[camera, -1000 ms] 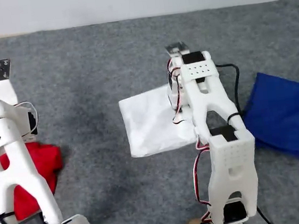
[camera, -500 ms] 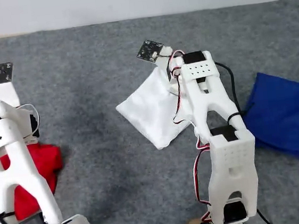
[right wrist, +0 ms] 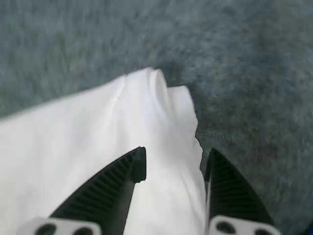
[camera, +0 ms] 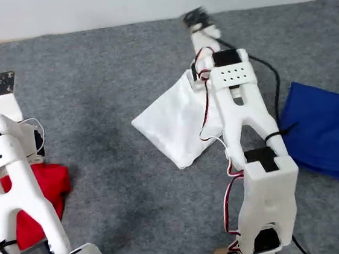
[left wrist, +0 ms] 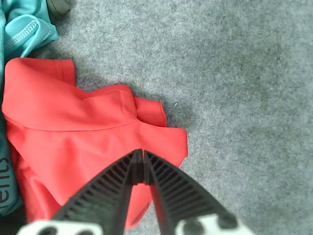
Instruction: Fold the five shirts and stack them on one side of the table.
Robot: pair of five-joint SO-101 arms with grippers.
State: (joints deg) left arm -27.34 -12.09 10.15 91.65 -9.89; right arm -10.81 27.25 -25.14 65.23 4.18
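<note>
We see the folded white cloth shirt (camera: 178, 126) lying skewed on the grey carpeted table (camera: 102, 67), our right gripper (right wrist: 173, 164) over its corner with fingers apart, gripping nothing. Right of the white shirt lies the folded dark blue shirt (camera: 324, 129); well left of it lies the crumpled red shirt (left wrist: 83, 142), over which our left gripper (left wrist: 143, 159) hangs, tips pressed together and empty.

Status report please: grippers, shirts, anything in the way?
Left gripper shut above red shirt. Right gripper open over white shirt. Blue shirt lies apart. Nothing blocks.
</note>
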